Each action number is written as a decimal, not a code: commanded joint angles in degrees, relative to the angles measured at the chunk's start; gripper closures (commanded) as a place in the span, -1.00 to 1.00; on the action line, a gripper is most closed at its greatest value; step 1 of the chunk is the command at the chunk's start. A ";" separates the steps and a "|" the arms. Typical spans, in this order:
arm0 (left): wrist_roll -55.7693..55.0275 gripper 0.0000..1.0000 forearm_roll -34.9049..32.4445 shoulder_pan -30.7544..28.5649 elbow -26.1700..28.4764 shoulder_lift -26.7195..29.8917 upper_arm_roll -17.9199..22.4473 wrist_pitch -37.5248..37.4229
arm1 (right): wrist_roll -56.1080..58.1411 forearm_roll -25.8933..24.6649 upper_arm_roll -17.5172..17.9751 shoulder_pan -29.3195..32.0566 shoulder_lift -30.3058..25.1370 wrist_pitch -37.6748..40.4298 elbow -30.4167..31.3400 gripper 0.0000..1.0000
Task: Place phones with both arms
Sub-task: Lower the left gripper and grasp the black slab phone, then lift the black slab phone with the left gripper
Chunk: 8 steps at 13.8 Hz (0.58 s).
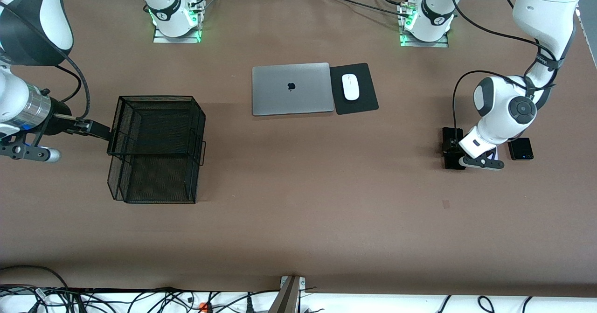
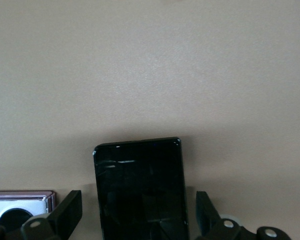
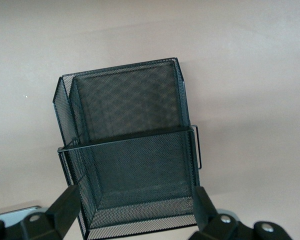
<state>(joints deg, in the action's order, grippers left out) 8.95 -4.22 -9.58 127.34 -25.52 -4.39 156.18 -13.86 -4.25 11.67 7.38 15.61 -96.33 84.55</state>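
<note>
The right gripper point(image 1: 100, 130) is spread wide high above the table beside the mesh basket point(image 1: 156, 149). Toward the left arm's end of the table from the laptop point(image 1: 292, 88), the left gripper point(image 1: 451, 149) is opened wide around the long black phone point(image 2: 140, 187), not touching. The lilac phone point(image 2: 17, 207) lies just beside; the small black phone point(image 1: 520, 149) is near.

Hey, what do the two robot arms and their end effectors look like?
Both arms, the left arm and the right arm, are glossy white, rounded and jointed, with black joint bands and black cables. Green lights glow at their bases. The left end effector and right end effector are black with two fingers.
</note>
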 commanded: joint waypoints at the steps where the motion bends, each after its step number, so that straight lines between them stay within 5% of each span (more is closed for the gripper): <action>1: -0.07 -1.00 -0.97 -1.40 1.86 -0.67 -0.09 4.12 | -0.47 1.08 0.11 0.26 1.43 -1.31 -1.14 -1.00; 8: -1.92 -1.00 -0.97 -1.32 2.12 -1.90 -0.09 4.92 | -0.65 1.08 0.20 0.00 2.23 -3.34 -1.14 -1.00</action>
<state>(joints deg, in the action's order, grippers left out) 8.05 -4.22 -10.64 129.20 -27.09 -4.42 160.04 -13.85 -4.16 11.70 7.33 17.57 -99.92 84.55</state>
